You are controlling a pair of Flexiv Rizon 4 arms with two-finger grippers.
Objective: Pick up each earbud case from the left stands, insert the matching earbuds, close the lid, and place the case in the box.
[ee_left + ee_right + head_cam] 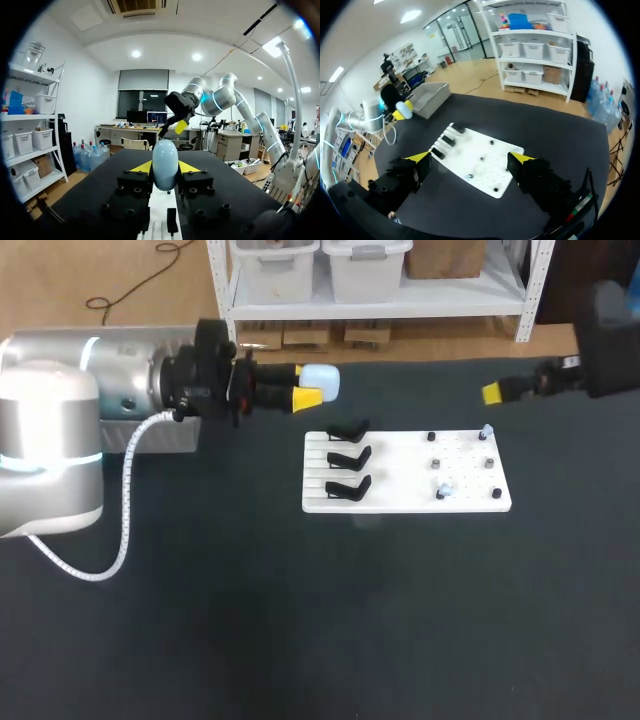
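- One grey box [160, 436] sits at the table's far left. The left arm [60, 430] crosses over it and hides most of it in the head view.
- Left gripper [304, 386] hangs right of the box, above the table's far side. Its yellow-tipped fingers pinch a pale blue earbud case [322, 381] from two sides. From the left wrist, the case blocks the view straight ahead.
- Three black stands [348, 456] line the left edge of a white board [400, 502] at mid-table, one nearer than the next.
- Several small pieces [436, 463] dot the board's right half, too small to tell apart.
- Right gripper [469, 156] hovers past the board's far right corner, well apart from it, with its fingers spread wide around nothing.
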